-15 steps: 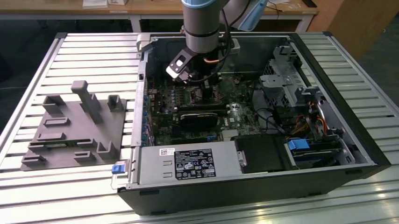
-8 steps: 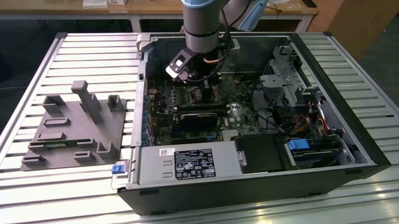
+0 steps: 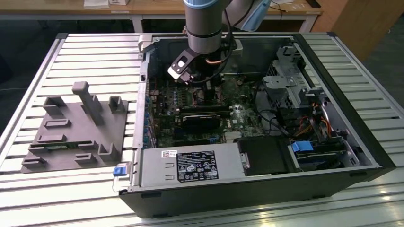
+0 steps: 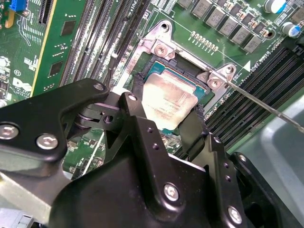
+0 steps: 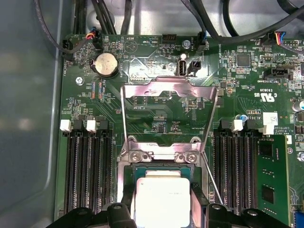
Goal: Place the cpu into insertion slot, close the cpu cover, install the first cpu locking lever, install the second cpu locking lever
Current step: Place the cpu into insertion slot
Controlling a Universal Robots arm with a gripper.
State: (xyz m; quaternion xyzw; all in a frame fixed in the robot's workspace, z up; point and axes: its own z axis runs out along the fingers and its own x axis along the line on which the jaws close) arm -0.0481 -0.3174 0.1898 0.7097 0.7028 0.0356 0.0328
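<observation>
Presently in hand: seating the cpu (image 5: 161, 195) in the insertion slot (image 4: 180, 64), as I judge it from how things stand.
Hand: the hand (image 4: 167, 107) is closed on the cpu, with a black finger (image 4: 137, 92) against each of two opposite edges.
Chip: silvery top up, lying about level inside the slot's outline on the motherboard (image 5: 237, 85), directly between the fingertips.
Cover: the cpu cover (image 5: 171, 86) is swung up and open, standing past the slot's hinge end and apart from the chip.
Lever: a locking lever (image 5: 212, 178), a thin wire rod, is raised off the board just beside the slot and is unlatched.
Doing it well: I'd say the chip wants to go down flat and square to the slot with no sideways push. Any tilt or drag risks the contacts beneath, and it should lie flush all round before the grip eases.
Setting: an open computer case (image 3: 252, 201) sits on a slatted table (image 3: 94, 52), and the arm reaches in from above.
</observation>
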